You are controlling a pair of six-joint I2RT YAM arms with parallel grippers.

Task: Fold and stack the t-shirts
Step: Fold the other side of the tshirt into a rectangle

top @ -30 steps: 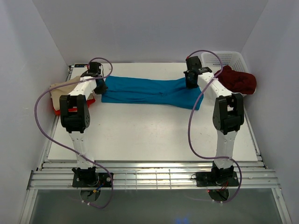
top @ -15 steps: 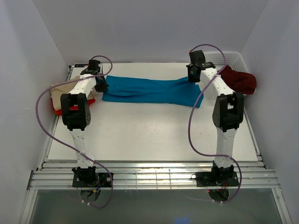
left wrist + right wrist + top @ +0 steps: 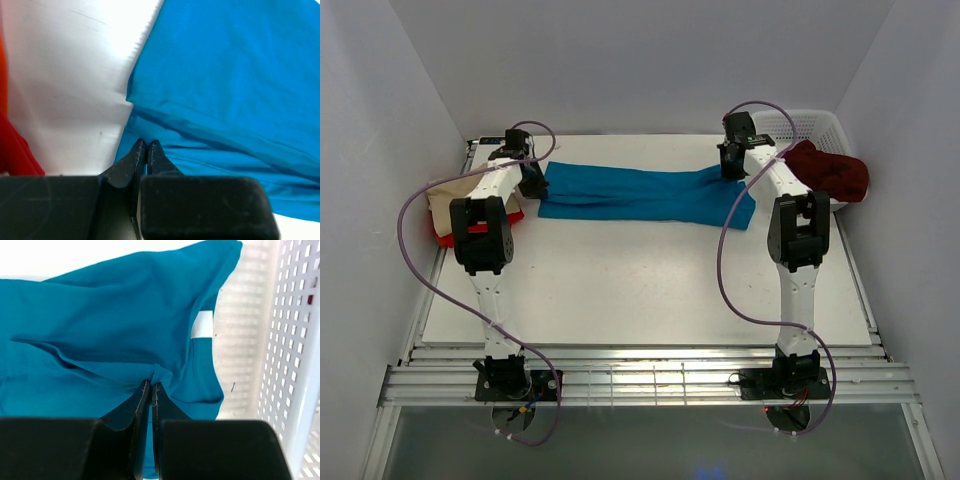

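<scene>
**Both claws pinched on the teal t-shirt, stretched across the far side of the table**

From the top camera, the white table [image 3: 640, 290] carries the teal t-shirt [image 3: 630, 195] as a long band running left to right along its far part. My left claw [image 3: 533, 183] sits at the band's left end and my right claw [image 3: 729, 170] at its right end. At the far right corner stands a white lattice basket [image 3: 810, 125], with the maroon t-shirt [image 3: 832, 172] heaped over its near rim, just beside my right arm. At the left edge lies the beige t-shirt [image 3: 448, 195] on top of the red t-shirt [image 3: 443, 239], close to my left arm. Purple cables [image 3: 410, 250] loop out from both arms; nothing lies over the teal cloth between the claws.

From my left wrist, the left claw [image 3: 146, 147] is closed to a thin slit, its tips nipping the teal t-shirt [image 3: 230, 85] at a folded edge. The cloth spreads up and to the right from the tips. Bare table [image 3: 65, 75] fills the left, and a strip of the red t-shirt [image 3: 15, 145] shows at the left border, apart from the tips.

From my right wrist, the right claw [image 3: 151, 387] is fully closed, holding a small pleat of the teal t-shirt [image 3: 100, 330]. The cloth spreads away ahead and to the left, and its white neck label [image 3: 201, 324] shows just right of the tips. The basket [image 3: 295, 340] wall stands along the right side, near the shirt's edge.
</scene>
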